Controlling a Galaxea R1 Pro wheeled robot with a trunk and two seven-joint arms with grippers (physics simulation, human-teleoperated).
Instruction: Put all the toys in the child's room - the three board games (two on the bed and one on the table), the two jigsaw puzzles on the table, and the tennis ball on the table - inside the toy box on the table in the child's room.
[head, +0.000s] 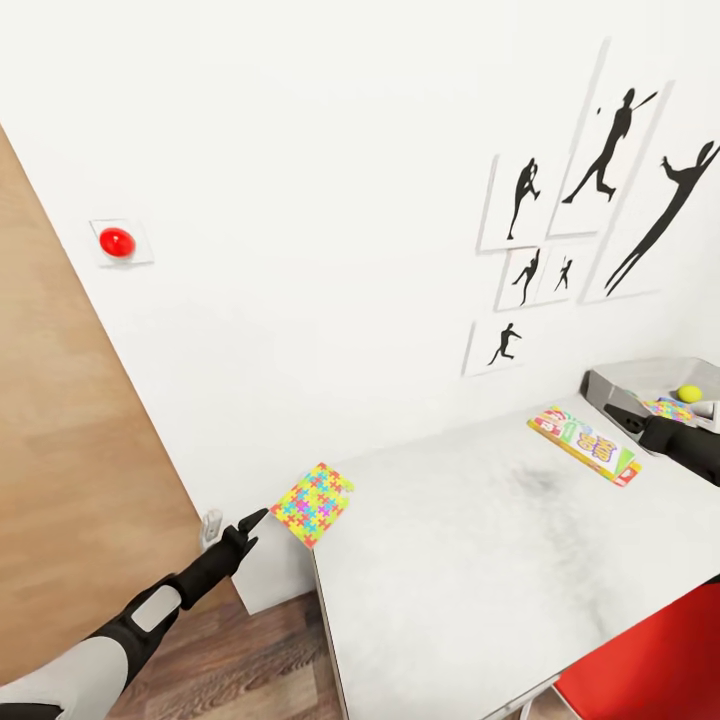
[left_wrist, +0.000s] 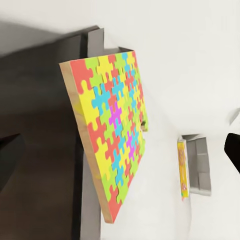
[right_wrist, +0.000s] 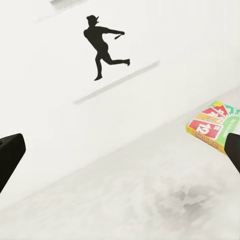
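Observation:
A multicoloured jigsaw puzzle (head: 312, 503) (left_wrist: 114, 125) lies at the far left corner of the pale table (head: 470, 560), jutting out past its edge. My left gripper (head: 252, 526) is open just short of that overhanging edge, its fingers (left_wrist: 9, 156) spread wide on either side of the puzzle. A SKIP BO board game (head: 585, 443) (right_wrist: 212, 125) lies flat farther right. Behind it the grey toy box (head: 610, 385) holds the tennis ball (head: 689, 393) and a second puzzle (head: 668, 408). My right gripper (head: 632, 420) hovers open by the box's front, above the board game's end, with nothing in it.
A red chair (head: 655, 660) stands at the table's near right. A wooden door (head: 60, 450) fills the left, with a red button (head: 116, 241) on the white wall beside it. Black silhouette pictures (head: 600, 200) hang above the table. Wooden floor (head: 250, 670) lies under my left arm.

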